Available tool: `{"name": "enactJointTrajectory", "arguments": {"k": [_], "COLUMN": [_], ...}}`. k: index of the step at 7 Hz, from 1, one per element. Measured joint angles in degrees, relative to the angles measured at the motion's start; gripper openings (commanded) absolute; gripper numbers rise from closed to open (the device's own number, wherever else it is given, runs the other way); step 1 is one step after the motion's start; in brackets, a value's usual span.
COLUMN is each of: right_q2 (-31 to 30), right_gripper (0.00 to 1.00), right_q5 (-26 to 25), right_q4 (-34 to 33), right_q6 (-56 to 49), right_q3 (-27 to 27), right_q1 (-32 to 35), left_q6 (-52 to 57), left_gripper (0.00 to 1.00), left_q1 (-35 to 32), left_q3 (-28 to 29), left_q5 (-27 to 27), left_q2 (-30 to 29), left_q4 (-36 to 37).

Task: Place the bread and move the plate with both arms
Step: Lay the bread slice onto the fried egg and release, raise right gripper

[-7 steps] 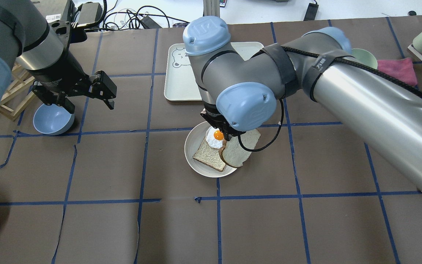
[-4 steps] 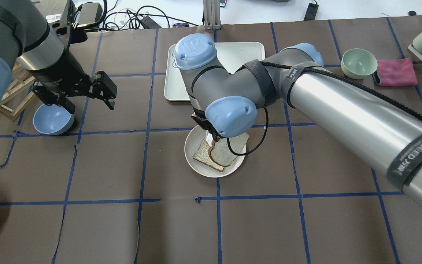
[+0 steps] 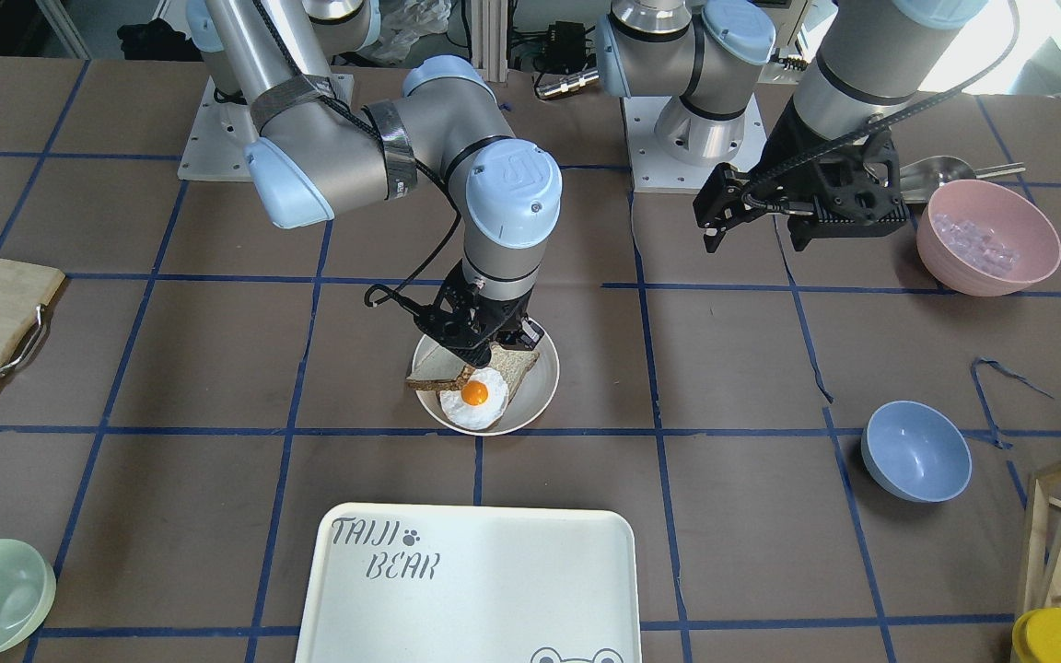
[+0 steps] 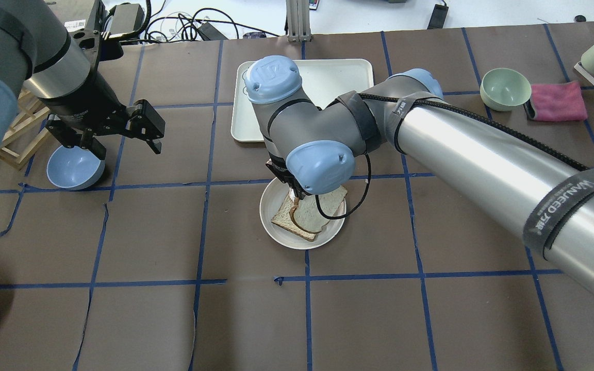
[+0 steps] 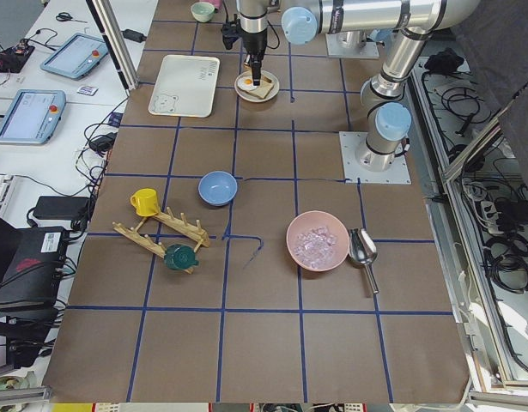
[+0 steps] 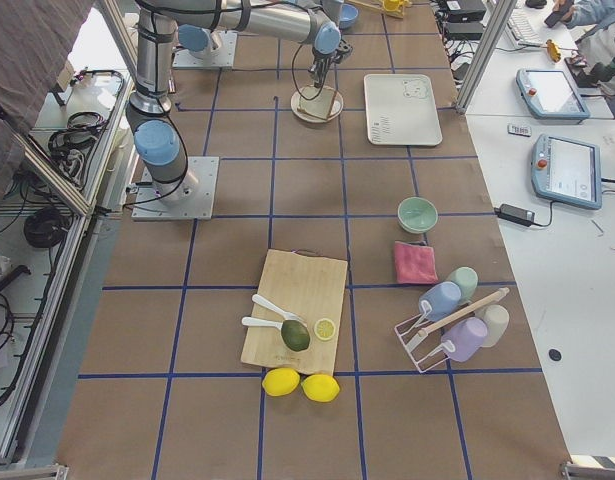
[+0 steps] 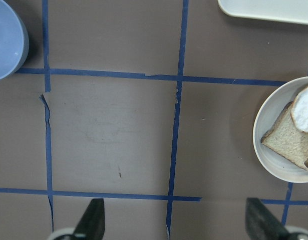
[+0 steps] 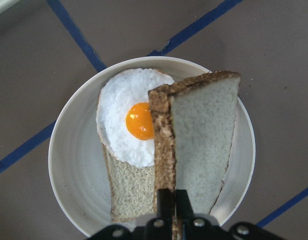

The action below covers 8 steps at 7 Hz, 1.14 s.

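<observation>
My right pincer (image 8: 170, 199) is clamped on the crust edge of the bread (image 8: 204, 135). The slice hangs steeply tilted over the plate (image 8: 63, 150), above the fried egg (image 8: 136, 120) and the tan slice (image 8: 128, 195) lying there. I cannot tell whether its low edge touches anything. If I let go at this tilt, I'd expect it to flop toward the plate's rim or skid off the slick egg onto the surface (image 7: 108, 130). Pressing lower could shove the plate askew. My left pincer (image 7: 175, 222), fingers wide apart, hangs well apart from the plate.
</observation>
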Motion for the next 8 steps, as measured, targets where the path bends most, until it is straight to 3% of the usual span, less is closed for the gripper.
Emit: {"name": "enactJointTrajectory", "arguments": {"k": [1, 2, 3, 5, 8], "right_q2": [-0.15, -0.25, -0.36, -1.98, -4.74], "right_gripper": [0.9, 0.91, 1.0, 1.0, 1.0], "right_q5": [0.04, 0.04, -0.02, -0.55, -0.9], "right_q4": [0.02, 0.16, 0.37, 0.72, 13.98], "right_q6": [-0.14, -0.24, -0.43, -6.58, -31.82], "right_q3": [-0.36, -1.01, -1.49, -2.64, -11.2], "right_q1": [-0.04, -0.07, -0.1, -1.53, -11.94], "left_q6": [0.0, 0.0, 0.0, 0.0, 0.0], "left_gripper": [1.0, 1.0, 1.0, 1.0, 1.0], "left_q1": [-0.02, -0.05, -0.04, -0.02, -0.02], "left_q3": [-0.01, -0.02, -0.02, 0.0, 0.0], "left_q5": [0.0, 0.0, 0.01, 0.06, 0.06], "left_q2": [0.0, -0.02, -0.04, 0.0, 0.03], "left_q4": [0.0, 0.01, 0.01, 0.01, 0.01]}}
